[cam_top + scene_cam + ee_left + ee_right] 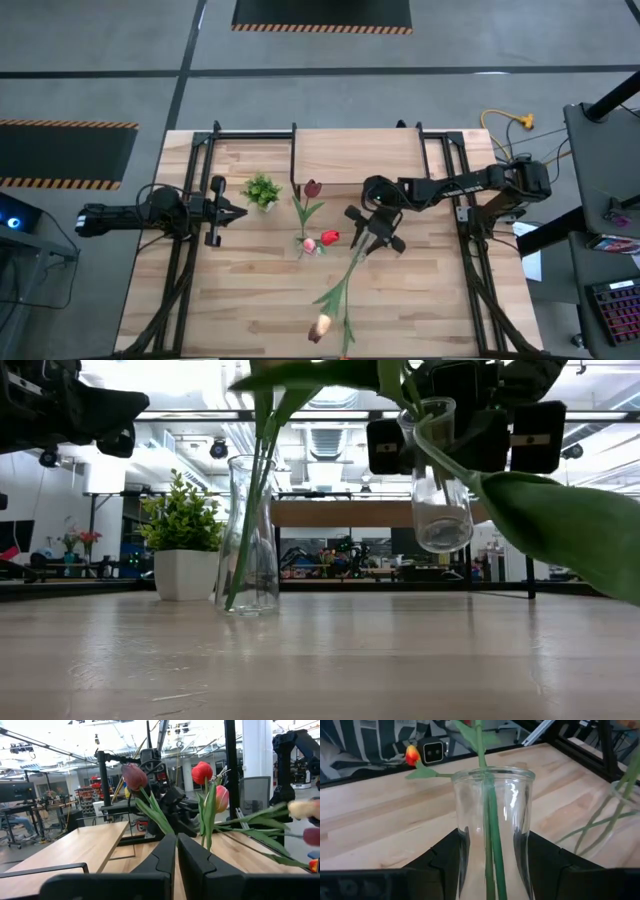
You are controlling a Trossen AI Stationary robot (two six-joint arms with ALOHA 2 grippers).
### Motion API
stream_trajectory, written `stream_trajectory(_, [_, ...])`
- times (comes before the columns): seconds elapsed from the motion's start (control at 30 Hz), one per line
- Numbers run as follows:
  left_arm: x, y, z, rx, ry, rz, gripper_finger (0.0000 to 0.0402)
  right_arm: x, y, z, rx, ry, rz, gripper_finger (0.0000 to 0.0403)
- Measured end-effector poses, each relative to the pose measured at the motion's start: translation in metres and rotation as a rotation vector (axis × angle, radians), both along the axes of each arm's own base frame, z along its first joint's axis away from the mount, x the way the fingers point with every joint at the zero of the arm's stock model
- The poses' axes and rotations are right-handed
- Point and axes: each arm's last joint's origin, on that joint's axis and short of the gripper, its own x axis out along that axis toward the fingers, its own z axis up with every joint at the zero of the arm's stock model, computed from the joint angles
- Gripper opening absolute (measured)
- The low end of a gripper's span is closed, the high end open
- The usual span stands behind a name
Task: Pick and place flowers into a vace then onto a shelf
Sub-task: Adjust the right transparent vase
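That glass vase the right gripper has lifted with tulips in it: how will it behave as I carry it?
The glass vase is probably slippery and fragile: smooth clear walls between the right gripper's fingers. It looks top-heavy, since its tulips lean far out sideways. The thin stems likely flex and sway.

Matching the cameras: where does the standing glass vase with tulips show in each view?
High view: standing vase, table centre, near potted plant.
Low view: left of centre, right of that plant.
Left wrist view: glass not visible, only its tulips.
Right wrist view: beyond the held vase, cut off.
Shared landmark: the potted plant, high and low.
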Motion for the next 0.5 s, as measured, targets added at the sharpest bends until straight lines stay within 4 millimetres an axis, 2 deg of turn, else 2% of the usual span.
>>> stream_trajectory(0.27, [0.0,0.0,0.0,0.0,0.0,0.0,0.0003,-0.012,0.0,0.023,0.033,-0.034,-0.034,0.0161])
stream_trajectory(0.5, [0.0,0.0,0.0,0.0,0.0,0.0,0.0003,-0.035,0.0,0.037,-0.011,-0.088,-0.122,0.0161])
